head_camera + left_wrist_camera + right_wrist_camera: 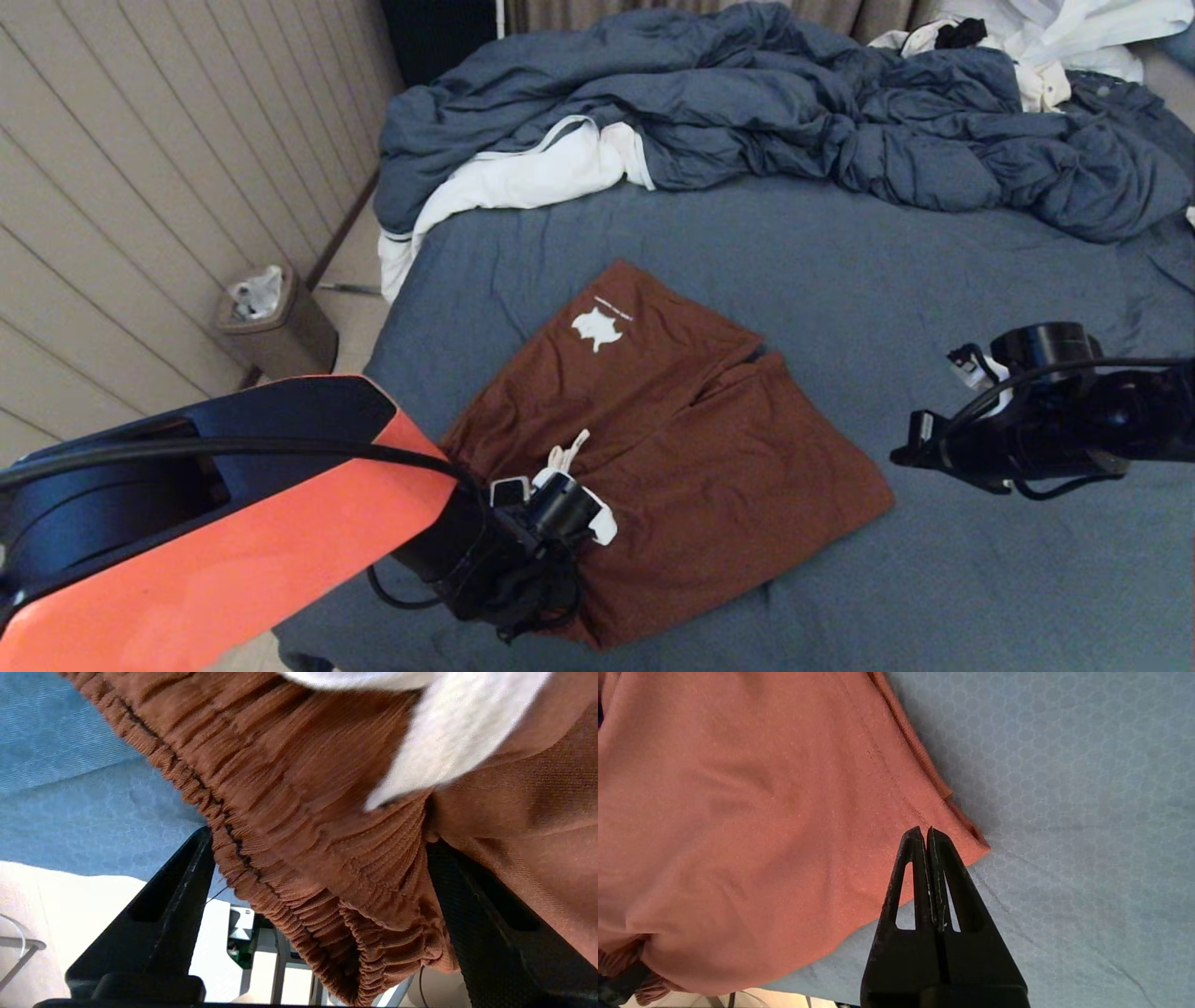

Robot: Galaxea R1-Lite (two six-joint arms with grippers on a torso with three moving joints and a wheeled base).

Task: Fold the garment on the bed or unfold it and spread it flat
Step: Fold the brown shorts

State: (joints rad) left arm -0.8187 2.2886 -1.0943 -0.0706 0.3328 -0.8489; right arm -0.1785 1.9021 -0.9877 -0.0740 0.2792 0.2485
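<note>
The rust-brown garment [672, 439] lies spread on the dark blue-grey bed [934, 280]. Its white logo [597, 329] is on the far leg and its white drawstring [569, 455] at the near-left waistband. My left gripper [523, 560] sits at that waistband near the bed's front edge. In the left wrist view the left gripper [320, 840] is open, its black fingers [187, 882] wide on either side of the gathered waistband [299, 858]. My right gripper [910, 455] hovers just right of the shorts. The right gripper [924, 830] is shut and empty, over the leg's hem corner [966, 840].
A rumpled blue duvet [794, 112] fills the far end of the bed. White clothes lie at its left [523, 177] and at the far right [1055, 37]. A lined bin [275, 322] stands on the floor by the panelled wall, left of the bed.
</note>
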